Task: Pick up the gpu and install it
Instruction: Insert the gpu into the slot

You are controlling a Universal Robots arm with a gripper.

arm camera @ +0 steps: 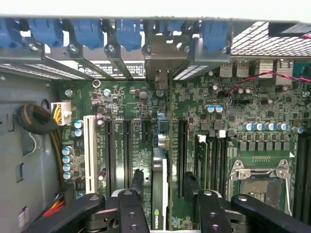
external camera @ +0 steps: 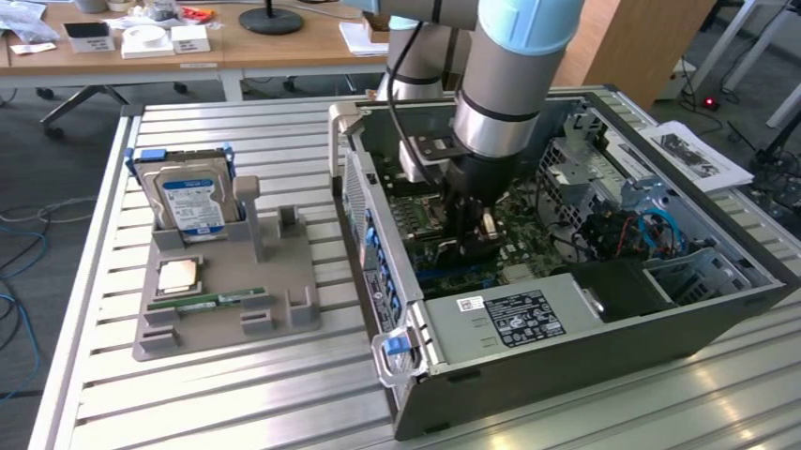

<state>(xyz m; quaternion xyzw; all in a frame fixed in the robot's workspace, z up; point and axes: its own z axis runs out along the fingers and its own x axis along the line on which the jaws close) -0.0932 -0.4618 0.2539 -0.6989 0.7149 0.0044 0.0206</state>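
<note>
My fingers [arm camera: 137,182] stand spread to either side of the gpu [arm camera: 159,194] — the card sits edge-on in a motherboard [arm camera: 146,145] slot inside the computer case [external camera: 601,328], at six o'clock from its rear bracket.

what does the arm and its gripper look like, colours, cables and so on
The arm is a thick silver-grey metal tube with a light blue joint cap at the top and a black ring near the wrist. A black cable runs down beside it. The gripper is black, with jointed linkage fingers held together by silver round-headed bolts.
</note>
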